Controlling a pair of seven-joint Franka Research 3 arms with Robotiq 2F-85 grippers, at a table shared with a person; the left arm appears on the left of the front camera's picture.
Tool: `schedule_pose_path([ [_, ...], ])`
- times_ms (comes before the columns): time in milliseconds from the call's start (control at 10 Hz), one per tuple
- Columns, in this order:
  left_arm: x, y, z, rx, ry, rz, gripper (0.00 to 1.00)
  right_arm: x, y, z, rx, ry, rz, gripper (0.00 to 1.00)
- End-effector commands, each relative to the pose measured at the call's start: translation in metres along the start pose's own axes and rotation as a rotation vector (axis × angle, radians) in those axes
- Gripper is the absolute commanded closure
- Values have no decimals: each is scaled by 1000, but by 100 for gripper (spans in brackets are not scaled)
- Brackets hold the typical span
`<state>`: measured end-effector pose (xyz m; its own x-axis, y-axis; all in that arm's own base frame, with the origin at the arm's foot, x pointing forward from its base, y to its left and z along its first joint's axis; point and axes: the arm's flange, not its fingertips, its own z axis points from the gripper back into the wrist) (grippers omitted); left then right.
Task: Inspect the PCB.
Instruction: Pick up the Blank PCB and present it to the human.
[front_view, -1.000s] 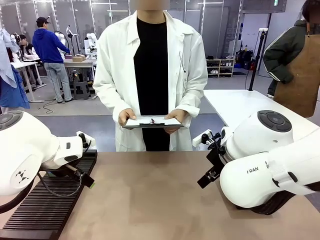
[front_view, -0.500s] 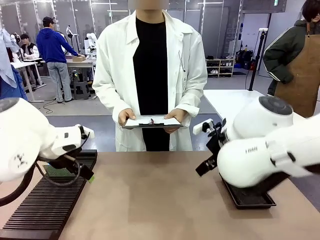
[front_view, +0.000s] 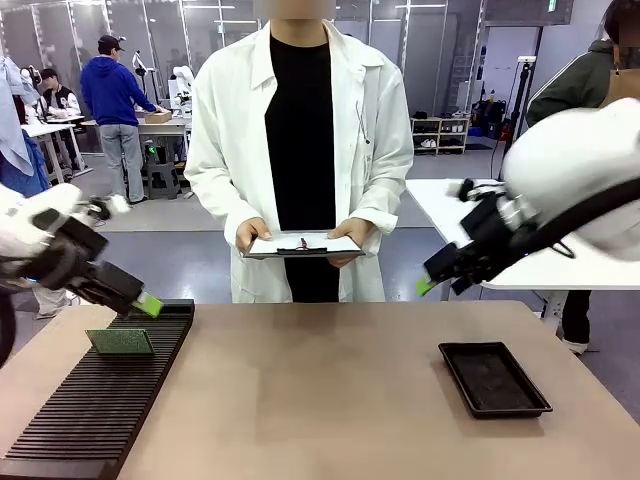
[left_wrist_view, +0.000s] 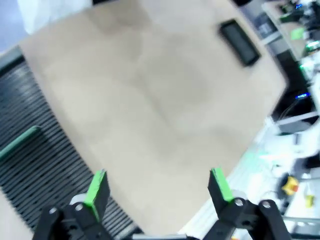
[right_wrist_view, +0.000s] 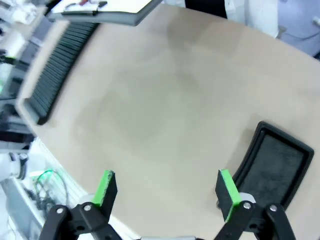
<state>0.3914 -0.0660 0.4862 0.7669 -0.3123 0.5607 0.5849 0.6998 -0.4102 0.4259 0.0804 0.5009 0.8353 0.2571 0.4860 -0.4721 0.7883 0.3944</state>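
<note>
You have the table spreading out under both sets of fingers, and the person stands at its far edge, beyond them. The black slotted rack runs beneath the left gripper. The black tray sits empty below the right gripper. The person holds a clipboard in both hands, well apart from either gripper.

The PCB seems to stand on edge in a slot of the rack, just below the left fingers and not touched by them. In the left wrist view it shows as a thin green strip off to one side of the fingers, not between them.

Both grippers hang above the table with jaws spread wide and nothing between the pads.

As I judge it, the inspection has not begun. The board is not yet picked up, so you have the reach, the grasp, the lift and the showing to the person all left to do.
</note>
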Motion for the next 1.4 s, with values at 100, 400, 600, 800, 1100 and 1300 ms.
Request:
schedule_pose_path([
  [100, -51, 50, 58, -246, -135, 145, 0, -31, -74, 55, 232, -25, -217, 0],
  [400, -126, 87, 110, -329, -298, 253, 0, -91, -136, 97, 433, -96, -346, 0],
  [600, -173, 104, 129, -335, -352, 350, 0, -134, -163, 109, 495, -171, -414, 0],
  [800, -202, 116, 149, -296, -413, 415, 0, -167, -182, 117, 515, -178, -461, 0],
  [1100, -217, 119, 161, -255, -450, 448, 0, -202, -196, 120, 537, -219, -511, 0],
  [1300, -216, 119, 162, -235, -440, 455, 0, -211, -198, 119, 533, -246, -534, 0],
])
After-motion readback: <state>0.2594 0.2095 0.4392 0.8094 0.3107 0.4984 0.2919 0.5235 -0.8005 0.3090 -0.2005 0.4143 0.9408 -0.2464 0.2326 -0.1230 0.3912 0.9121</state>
